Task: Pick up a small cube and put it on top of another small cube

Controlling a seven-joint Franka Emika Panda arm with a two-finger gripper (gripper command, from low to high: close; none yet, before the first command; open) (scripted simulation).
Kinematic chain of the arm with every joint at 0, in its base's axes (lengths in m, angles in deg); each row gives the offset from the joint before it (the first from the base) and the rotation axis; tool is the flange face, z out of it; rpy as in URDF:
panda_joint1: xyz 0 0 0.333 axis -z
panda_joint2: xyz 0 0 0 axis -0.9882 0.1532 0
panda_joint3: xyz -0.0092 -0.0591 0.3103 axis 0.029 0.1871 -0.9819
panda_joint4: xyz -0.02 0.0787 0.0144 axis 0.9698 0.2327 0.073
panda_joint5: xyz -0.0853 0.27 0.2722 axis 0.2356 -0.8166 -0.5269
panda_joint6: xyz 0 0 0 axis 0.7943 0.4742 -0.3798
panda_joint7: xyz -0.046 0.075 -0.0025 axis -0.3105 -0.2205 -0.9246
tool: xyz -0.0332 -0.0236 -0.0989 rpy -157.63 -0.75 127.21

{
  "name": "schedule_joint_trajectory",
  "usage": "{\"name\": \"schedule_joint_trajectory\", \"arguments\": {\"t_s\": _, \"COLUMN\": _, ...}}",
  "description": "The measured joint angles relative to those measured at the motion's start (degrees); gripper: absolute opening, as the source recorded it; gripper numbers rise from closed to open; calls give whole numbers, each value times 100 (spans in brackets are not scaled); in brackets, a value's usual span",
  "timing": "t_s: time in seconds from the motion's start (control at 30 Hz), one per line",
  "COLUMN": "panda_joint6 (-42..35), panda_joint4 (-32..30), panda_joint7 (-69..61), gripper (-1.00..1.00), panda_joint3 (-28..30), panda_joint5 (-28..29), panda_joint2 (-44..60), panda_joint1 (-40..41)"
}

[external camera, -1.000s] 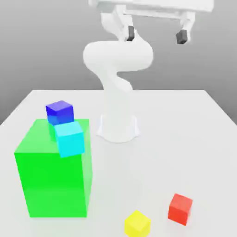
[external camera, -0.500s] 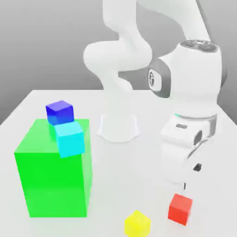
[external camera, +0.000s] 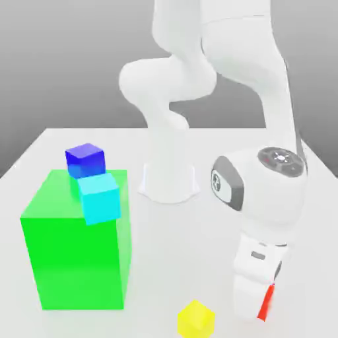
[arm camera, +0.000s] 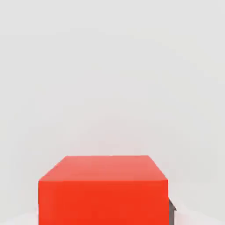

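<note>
The small red cube [arm camera: 103,189] sits on the white table, close under the hand in the hand view. A dark fingertip [arm camera: 171,209] presses against one of its sides. In the exterior view my gripper [external camera: 259,305] is down at the table near the front right, and the hand covers the red cube [external camera: 267,302] except for a thin red strip. The gripper is shut on this cube. The small yellow cube [external camera: 196,319] lies on the table just to the exterior view's left of the hand, apart from it.
A big green cube [external camera: 79,251] stands at the exterior view's left, with a cyan cube [external camera: 100,198] and a blue cube [external camera: 85,160] at its top edge. The arm's white base [external camera: 168,181] stands behind, in the middle of the table [external camera: 171,237].
The arm came down from high above the table onto the red cube. Its fingers, wide open before, have closed on the cube's sides.
</note>
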Motion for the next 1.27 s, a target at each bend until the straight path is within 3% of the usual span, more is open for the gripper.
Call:
{"name": "schedule_joint_trajectory", "arguments": {"t_s": 0.13, "panda_joint6": -573, "panda_joint4": -11, "panda_joint7": -47, "gripper": -100, "panda_joint3": -51, "panda_joint5": -65, "panda_joint2": -631, "panda_joint1": 37}}
{"name": "schedule_joint_trajectory", "arguments": {"t_s": 0.27, "panda_joint6": -1345, "panda_joint4": 135, "panda_joint7": 403, "gripper": -100, "panda_joint3": 295, "panda_joint5": 1, "panda_joint2": -1356, "panda_joint1": 328}}
{"name": "schedule_joint_trajectory", "arguments": {"t_s": 0.6, "panda_joint6": -3464, "panda_joint4": 373, "panda_joint7": 2211, "gripper": -100, "panda_joint3": 892, "panda_joint5": 774, "panda_joint2": -3432, "panda_joint1": 1721}}
{"name": "schedule_joint_trajectory", "arguments": {"t_s": 0.9, "panda_joint6": -5047, "panda_joint4": 22, "panda_joint7": 3403, "gripper": -100, "panda_joint3": 1234, "panda_joint5": 982, "panda_joint2": -5310, "panda_joint1": 2961}}
{"name": "schedule_joint_trajectory", "arguments": {"t_s": 1.0, "panda_joint6": -5353, "panda_joint4": -448, "panda_joint7": 3462, "gripper": -100, "panda_joint3": 1461, "panda_joint5": 690, "panda_joint2": -5926, "panda_joint1": 3153}}
{"name": "schedule_joint_trajectory", "arguments": {"t_s": 1.13, "panda_joint6": -4679, "panda_joint4": -1142, "panda_joint7": 3455, "gripper": -100, "panda_joint3": 1626, "panda_joint5": 648, "panda_joint2": -5884, "panda_joint1": 3250}}
{"name": "schedule_joint_trajectory", "arguments": {"t_s": 1.17, "panda_joint6": -4474, "panda_joint4": -1292, "panda_joint7": 3453, "gripper": 100, "panda_joint3": 1653, "panda_joint5": 663, "panda_joint2": -5825, "panda_joint1": 3264}}
{"name": "schedule_joint_trajectory", "arguments": {"t_s": 1.27, "panda_joint6": -4474, "panda_joint4": -1292, "panda_joint7": 3453, "gripper": 100, "panda_joint3": 1653, "panda_joint5": 663, "panda_joint2": -5825, "panda_joint1": 3264}}
